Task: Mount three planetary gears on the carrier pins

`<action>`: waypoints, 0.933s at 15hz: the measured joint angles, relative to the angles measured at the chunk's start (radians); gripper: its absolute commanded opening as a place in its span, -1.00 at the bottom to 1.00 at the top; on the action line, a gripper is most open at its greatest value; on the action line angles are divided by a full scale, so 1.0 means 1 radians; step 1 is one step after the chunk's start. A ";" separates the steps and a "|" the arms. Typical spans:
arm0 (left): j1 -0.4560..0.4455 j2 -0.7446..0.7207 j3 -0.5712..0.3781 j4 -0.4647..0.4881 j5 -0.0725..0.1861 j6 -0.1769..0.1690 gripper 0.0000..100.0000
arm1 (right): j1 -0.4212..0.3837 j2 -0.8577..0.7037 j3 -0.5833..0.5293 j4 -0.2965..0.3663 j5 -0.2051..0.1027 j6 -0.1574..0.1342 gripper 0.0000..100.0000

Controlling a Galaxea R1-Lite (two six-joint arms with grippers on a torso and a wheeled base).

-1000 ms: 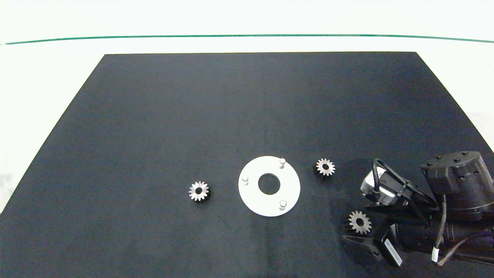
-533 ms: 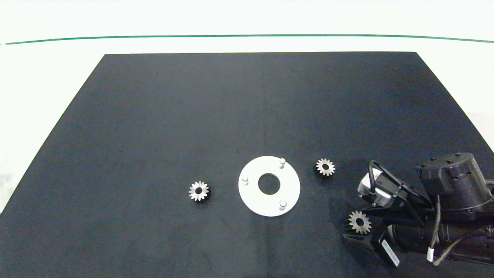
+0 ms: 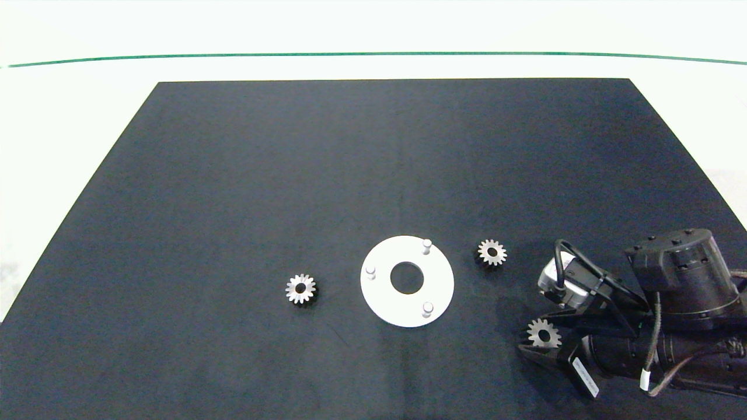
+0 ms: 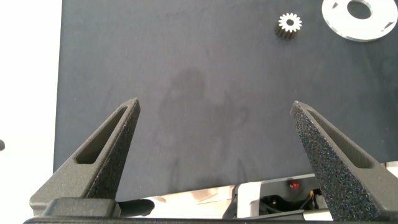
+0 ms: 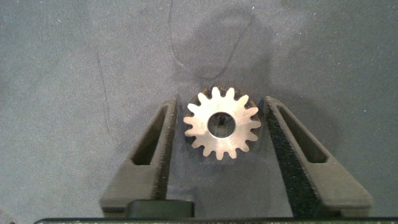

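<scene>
Three bare carrier pins (image 3: 427,243) stand on a white disc (image 3: 385,297) with a large centre hole, near the mat's front middle. One planetary gear (image 3: 301,288) lies flat left of the disc, another (image 3: 492,252) just right of it. The third gear (image 3: 543,333) lies flat at the front right, between the fingers of my right gripper (image 3: 534,337). The right wrist view shows this gear (image 5: 221,122) centred in the right gripper (image 5: 219,106), with a narrow gap on each side. My left gripper (image 4: 214,109) hangs wide open over bare mat.
A dark mat (image 3: 292,175) covers the table, with white surface around it and a green line (image 3: 233,56) at the back. The left wrist view shows the left gear (image 4: 289,25) and part of the disc (image 4: 339,18) far from that gripper.
The right gripper's fingers have narrowed around the front-right gear and the wrist has shifted slightly towards it. The gears and the disc have stayed put.
</scene>
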State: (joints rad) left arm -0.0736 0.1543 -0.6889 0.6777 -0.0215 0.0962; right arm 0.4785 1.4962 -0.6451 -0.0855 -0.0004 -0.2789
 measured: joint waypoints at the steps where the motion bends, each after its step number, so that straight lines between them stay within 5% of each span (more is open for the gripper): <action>1: 0.000 0.000 0.000 0.000 0.000 0.000 1.00 | 0.000 0.000 0.000 0.000 0.000 -0.001 -0.01; 14: 0.002 -0.001 -0.016 0.001 0.000 0.000 1.00 | 0.001 0.000 0.006 0.000 0.000 -0.001 -0.52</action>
State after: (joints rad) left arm -0.0717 0.1534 -0.7051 0.6783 -0.0215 0.0962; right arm 0.4796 1.4962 -0.6391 -0.0860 0.0000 -0.2800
